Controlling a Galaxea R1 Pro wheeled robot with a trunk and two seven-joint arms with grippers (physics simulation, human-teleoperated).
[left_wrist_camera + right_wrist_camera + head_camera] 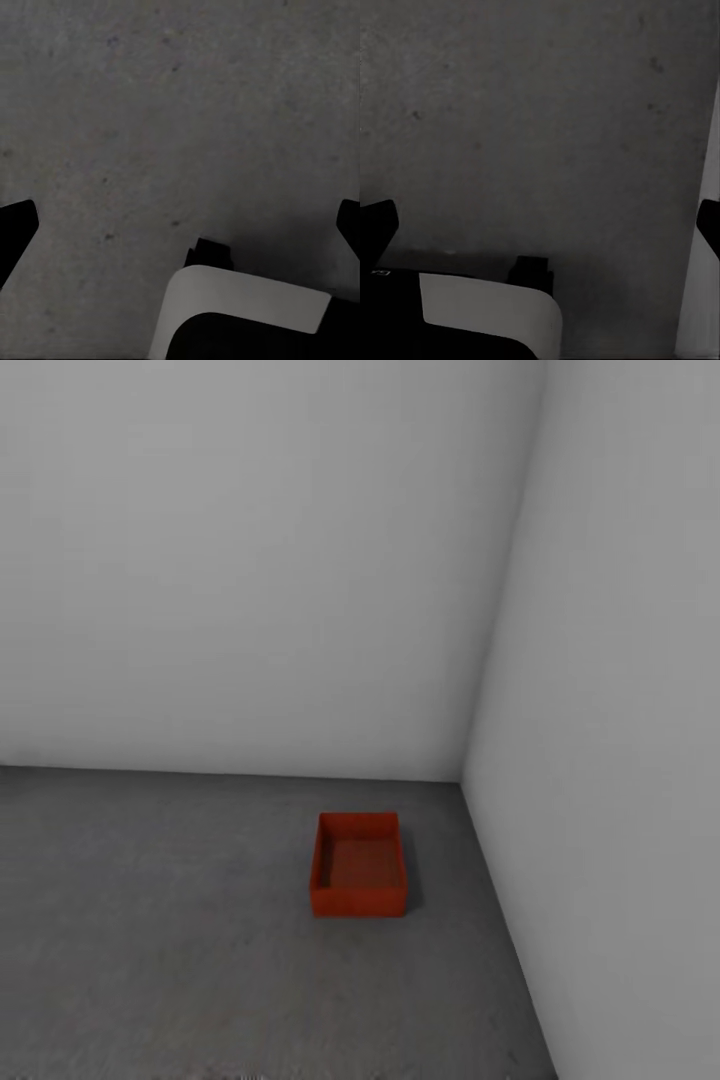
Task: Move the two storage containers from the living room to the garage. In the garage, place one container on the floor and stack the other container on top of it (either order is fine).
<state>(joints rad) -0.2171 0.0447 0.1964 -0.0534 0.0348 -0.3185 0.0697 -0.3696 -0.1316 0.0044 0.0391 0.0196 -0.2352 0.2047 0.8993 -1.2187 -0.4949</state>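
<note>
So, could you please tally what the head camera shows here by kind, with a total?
Orange-red storage containers: 1, standing on the floor near the corner.
Pale grey walls: 2.
Dark grey concrete floor: 1.
Total: 4.

One storage container (358, 865), two grey walls (240, 560), one concrete floor (150, 920).

soft, even light fills the head view, with no glare; the storage container (358, 865) casts a faint shadow rightward. both wrist views are dim, grainy and slightly blurred.
</note>
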